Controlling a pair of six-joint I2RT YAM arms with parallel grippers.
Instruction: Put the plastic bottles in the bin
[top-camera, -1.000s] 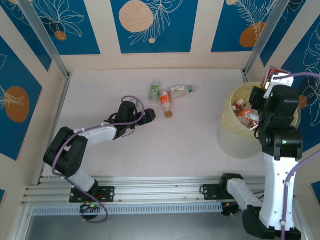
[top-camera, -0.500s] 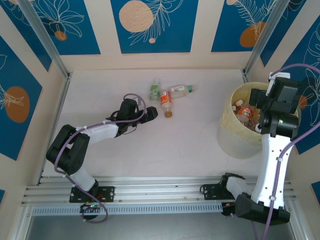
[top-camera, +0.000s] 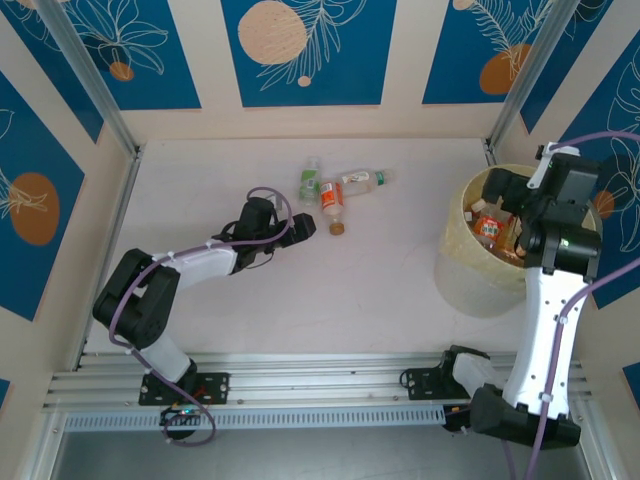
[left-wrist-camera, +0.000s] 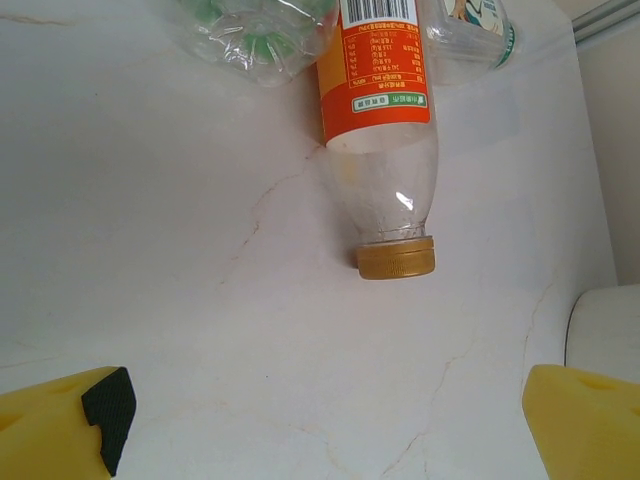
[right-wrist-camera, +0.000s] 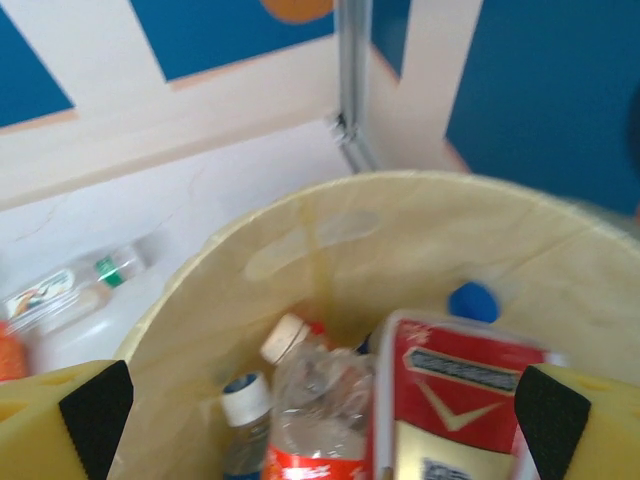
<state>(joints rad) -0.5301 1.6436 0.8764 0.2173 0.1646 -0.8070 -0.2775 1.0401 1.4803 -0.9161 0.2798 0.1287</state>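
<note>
Three plastic bottles (top-camera: 331, 197) lying clustered on desk (top-camera: 380, 300), far centre: green-labelled bottle (top-camera: 310, 183), orange-labelled bottle (left-wrist-camera: 378, 90) with gold cap (left-wrist-camera: 396, 258), white-labelled bottle (top-camera: 362, 180). Several more inside bin (top-camera: 465, 275) at right. Left jaws spread wide, low over desk, near gold cap, not touching. Right jaws spread wide above bin, gripping nothing.

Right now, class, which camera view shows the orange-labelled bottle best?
The left wrist view: the orange-labelled bottle lies close up, its label print and gold cap sharp. The top external view shows the bottle small, beside two other bottles. The right wrist view gives at most a blurred orange sliver.
</note>
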